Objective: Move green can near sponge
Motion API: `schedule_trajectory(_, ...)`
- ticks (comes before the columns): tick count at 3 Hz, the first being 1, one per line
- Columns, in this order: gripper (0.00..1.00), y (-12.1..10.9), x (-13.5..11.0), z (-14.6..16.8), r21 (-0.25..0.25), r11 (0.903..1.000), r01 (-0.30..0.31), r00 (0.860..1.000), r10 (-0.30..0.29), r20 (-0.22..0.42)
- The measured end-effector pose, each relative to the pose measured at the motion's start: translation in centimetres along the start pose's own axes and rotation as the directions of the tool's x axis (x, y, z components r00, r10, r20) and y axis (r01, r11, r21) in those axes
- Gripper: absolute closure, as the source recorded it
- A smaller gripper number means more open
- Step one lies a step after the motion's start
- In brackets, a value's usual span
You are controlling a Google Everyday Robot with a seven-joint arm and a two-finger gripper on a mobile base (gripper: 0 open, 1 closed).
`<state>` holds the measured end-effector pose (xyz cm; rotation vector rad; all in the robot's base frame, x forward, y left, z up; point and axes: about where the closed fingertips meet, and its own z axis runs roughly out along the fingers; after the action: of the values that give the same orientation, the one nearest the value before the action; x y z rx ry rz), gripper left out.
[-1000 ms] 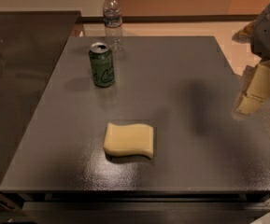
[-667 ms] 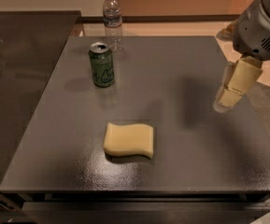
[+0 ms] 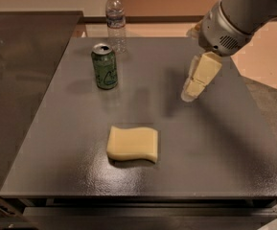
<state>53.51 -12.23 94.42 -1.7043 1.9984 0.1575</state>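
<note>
The sponge [image 3: 132, 143] lies flat on the dark tabletop [image 3: 214, 147], nearest the front edge and about midway along it. Farther back, the gripper [image 3: 191, 92] hangs over the right half, touching nothing; it is spread wide. The green can [image 3: 104, 67] stands upright toward the back-left corner, well apart from the sponge. A water bottle [image 3: 115, 20] stands at the back edge.

Arm [image 3: 246, 11] cut off by top edge; tool [image 3: 190, 92] above table [image 3: 224, 152], prob. blurred.
</note>
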Motion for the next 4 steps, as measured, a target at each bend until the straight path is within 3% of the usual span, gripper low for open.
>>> schedule_trajectory(2,0.00,-1.6,-6.2,5.4,-0.052,0.9977,0.043,0.991,-0.036,0.129)
schedule_trajectory(4,0.00,-3.6,-10.8,9.6,-0.085,0.9947,0.058,0.974,-0.037,0.222)
